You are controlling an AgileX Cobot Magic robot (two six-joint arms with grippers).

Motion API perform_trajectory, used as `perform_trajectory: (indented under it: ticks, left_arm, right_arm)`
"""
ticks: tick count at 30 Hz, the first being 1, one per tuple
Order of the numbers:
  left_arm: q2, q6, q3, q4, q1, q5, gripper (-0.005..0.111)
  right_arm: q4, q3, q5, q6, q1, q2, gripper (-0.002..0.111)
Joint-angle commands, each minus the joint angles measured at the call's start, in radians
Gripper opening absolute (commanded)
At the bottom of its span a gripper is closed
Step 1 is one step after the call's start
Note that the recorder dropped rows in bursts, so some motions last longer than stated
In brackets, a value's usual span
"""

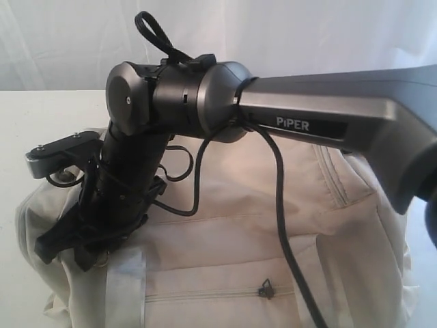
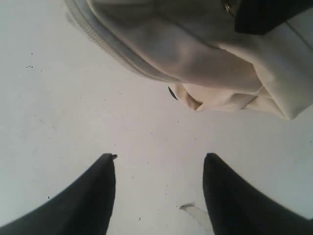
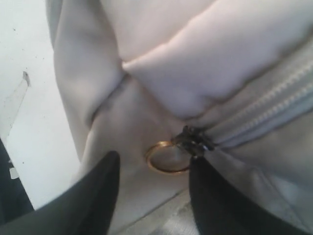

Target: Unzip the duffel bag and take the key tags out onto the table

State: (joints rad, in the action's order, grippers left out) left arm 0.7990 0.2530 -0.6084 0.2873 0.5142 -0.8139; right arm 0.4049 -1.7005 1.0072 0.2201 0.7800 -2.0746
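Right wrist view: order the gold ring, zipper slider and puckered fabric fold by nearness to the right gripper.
1. Gold ring, framed between the fingers of the right gripper.
2. Zipper slider, right beside the ring, near one finger.
3. Puckered fold, well beyond both on the duffel bag.

Grey arm (image 1: 328, 109) marked PiPER, black cable (image 1: 285, 225), black right pincer (image 2: 159, 157)

The duffel bag (image 3: 195, 63) is matt beige cloth, its ring (image 3: 165, 170) shiny metal, the table (image 2: 73, 122) smooth.
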Motion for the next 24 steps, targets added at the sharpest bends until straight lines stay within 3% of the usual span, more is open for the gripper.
perform_trajectory:
  ticks: [1,12,20,24]
  left_arm:
    - [-0.008,0.0,0.007,0.004,-0.002,-0.007,0.057]
    - [-0.008,0.0,0.007,0.004,-0.002,-0.007,0.057]
    - [-0.008,0.0,0.007,0.004,-0.002,-0.007,0.057]
    - [-0.008,0.0,0.007,0.004,-0.002,-0.005,0.057]
  right_arm:
    - [0.009,-0.003,-0.017,0.009,0.003,-0.026,0.059]
    - [0.011,-0.003,-0.025,0.009,0.003,-0.033,0.039]
    - [0.007,-0.003,-0.021,0.009,0.003,-0.033,0.036]
    - [0.003,-0.003,-0.015,0.009,0.003,-0.033,0.022]
